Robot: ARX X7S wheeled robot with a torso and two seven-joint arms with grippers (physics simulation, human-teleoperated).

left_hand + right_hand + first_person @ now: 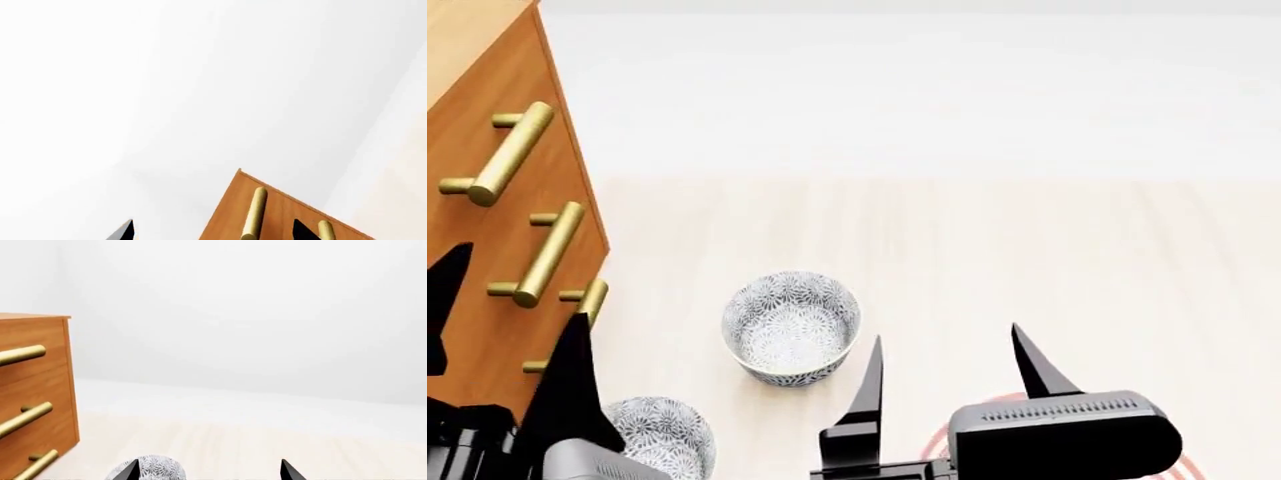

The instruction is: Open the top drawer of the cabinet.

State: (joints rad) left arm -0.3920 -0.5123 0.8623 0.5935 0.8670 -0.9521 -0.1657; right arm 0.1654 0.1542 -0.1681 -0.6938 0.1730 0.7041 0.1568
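Facing a shut cabinet, both grippers empty

Standing at the left edge of the head view, the cabinet (507, 200) rises from the pale wooden floor (1028, 270), its orange-brown front turned toward the open room. The top drawer (487, 110) is the highest front in sight, flush with the drawers below it, and its brass handle (501, 155) lies across it with nothing touching it. A second handle (550, 255) and a third handle (585, 300) sit lower on the same front.

Two patterned bowls rest on the floor. The larger bowl (790, 328) sits near the cabinet's right corner, between the cabinet and the right gripper. The smaller bowl (661, 435) lies close to the cabinet's base, just beside the left gripper's dark finger. A red ring mark (994, 410) shows on the floor, partly hidden behind the right gripper's body.

The left gripper (514, 320) is raised next to the cabinet front, its pointed fingers spread wide with the lower handles between them in the view, holding nothing; whether a finger touches the wood cannot be told. The right gripper (954, 365) hovers over bare floor well apart from the cabinet, fingers pointing forward, spread wide and empty.
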